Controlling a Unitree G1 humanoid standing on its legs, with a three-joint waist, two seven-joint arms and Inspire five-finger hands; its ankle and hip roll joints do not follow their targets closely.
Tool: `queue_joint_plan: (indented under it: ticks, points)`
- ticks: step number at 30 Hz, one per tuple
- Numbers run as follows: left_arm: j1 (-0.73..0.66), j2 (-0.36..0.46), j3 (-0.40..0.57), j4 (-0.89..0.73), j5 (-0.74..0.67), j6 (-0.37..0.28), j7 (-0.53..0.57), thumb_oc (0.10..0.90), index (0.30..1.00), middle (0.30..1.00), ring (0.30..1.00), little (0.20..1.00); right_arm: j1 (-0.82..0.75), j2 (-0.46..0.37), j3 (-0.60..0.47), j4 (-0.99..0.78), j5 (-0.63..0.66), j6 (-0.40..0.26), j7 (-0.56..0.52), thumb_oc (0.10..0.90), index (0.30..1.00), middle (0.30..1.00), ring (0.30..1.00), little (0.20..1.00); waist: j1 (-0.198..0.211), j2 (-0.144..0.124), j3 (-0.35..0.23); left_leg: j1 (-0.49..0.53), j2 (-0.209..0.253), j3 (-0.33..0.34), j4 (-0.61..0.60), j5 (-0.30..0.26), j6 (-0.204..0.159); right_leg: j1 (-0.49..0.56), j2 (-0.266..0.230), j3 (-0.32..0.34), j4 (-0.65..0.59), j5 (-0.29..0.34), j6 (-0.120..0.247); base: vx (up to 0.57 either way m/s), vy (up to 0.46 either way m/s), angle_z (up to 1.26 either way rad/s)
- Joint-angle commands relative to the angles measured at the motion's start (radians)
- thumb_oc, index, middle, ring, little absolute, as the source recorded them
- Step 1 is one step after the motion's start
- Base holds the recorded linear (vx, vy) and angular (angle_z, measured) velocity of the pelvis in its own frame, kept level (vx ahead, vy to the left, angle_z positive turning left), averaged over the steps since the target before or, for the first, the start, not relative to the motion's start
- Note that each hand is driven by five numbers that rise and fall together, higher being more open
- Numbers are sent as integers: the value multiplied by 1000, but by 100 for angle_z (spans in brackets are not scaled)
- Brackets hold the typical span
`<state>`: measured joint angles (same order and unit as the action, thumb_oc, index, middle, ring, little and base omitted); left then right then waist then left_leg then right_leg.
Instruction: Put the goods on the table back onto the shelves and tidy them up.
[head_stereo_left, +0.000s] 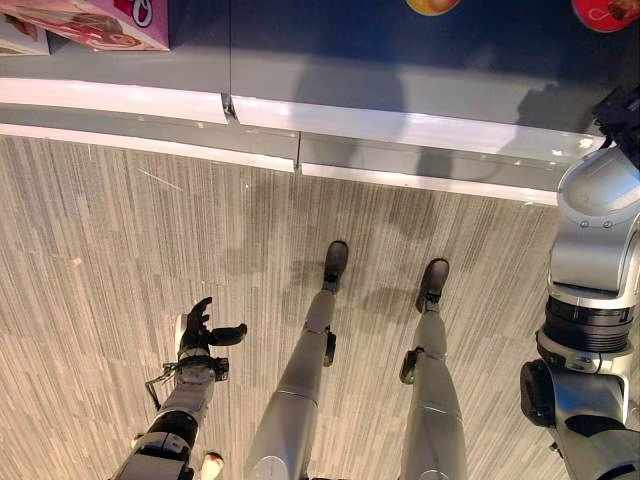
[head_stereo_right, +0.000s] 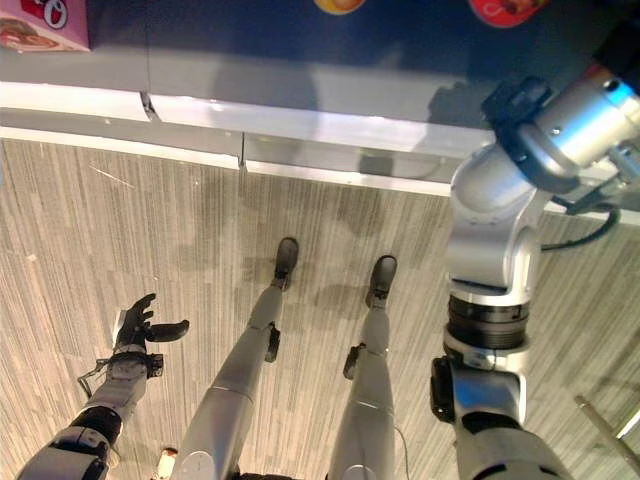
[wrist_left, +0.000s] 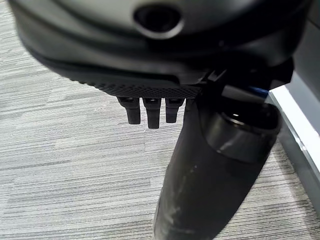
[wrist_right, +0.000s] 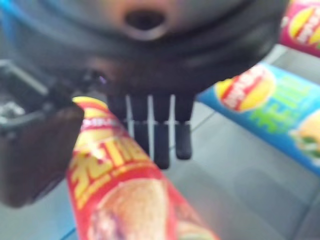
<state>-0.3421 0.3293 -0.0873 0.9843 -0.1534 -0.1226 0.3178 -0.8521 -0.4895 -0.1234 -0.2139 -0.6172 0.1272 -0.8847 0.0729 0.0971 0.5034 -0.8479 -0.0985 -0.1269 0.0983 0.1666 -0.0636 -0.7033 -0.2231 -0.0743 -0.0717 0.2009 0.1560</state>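
Grey striped carpet (head_stereo_left: 110, 260) is running under the scene, meeting the pale base ledge of a grey shelf (head_stereo_left: 400, 125) along the far side. Hanging low over that carpet on the robot's left side, the left hand (head_stereo_left: 200, 330) is holding nothing, its fingers relaxed and loosely spread with the thumb sticking out sideways; in its own wrist view the fingers (wrist_left: 150, 112) are pointing down at bare carpet. The right arm is reaching up and away toward the shelf. In the right wrist view, the right hand (wrist_right: 155, 125) is holding a red snack tube (wrist_right: 130, 200), thumb on one side and fingers on the other. Just beyond it, a blue snack tube (wrist_right: 265, 110) is lying on the grey shelf board, with another red one (wrist_right: 305, 25) further back. A pink box (head_stereo_left: 95, 22) is sitting on the shelf at the far left.
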Motion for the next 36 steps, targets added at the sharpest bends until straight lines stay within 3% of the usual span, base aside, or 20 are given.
queue_joint_plan:
  ticks: [1, 8, 26, 36]
  points:
    - [61, 33, 6, 95, 14, 32, 56, 800, 900, 900, 900, 900, 3, -55, -38, -174, -28, -95, -52, 400, 300, 300, 300, 300, -37, 16, -78, -11, -4, 25, 125, -193, 8, 29, -33, 44, 92, -61, 60, 0, 0, 0]
    - [40, 32, 9, 104, 17, 34, 63, 800, 900, 900, 900, 900, 5, -60, -5, -147, -23, -101, -43, 400, 300, 300, 300, 300, -38, 17, -70, -11, 3, 28, 113, -193, 5, 18, -29, 45, 92, -61, 59, 0, 0, 0]
    - [24, 29, 14, 119, 28, 38, 69, 800, 900, 900, 900, 900, -56, -143, -7, -92, -91, -16, -66, 400, 300, 300, 300, 300, -35, 14, -89, -56, 3, 30, 124, -188, 1, -15, -27, 43, 94, -64, 60, 1, -2, 0]
    - [12, 29, 7, 126, 38, 46, 63, 800, 900, 900, 900, 900, -62, -167, -14, -79, -90, -3, -65, 400, 300, 300, 300, 300, -42, 10, -93, -62, 6, 33, 133, -192, -2, -25, -22, 52, 101, -70, 59, 0, 0, 0]
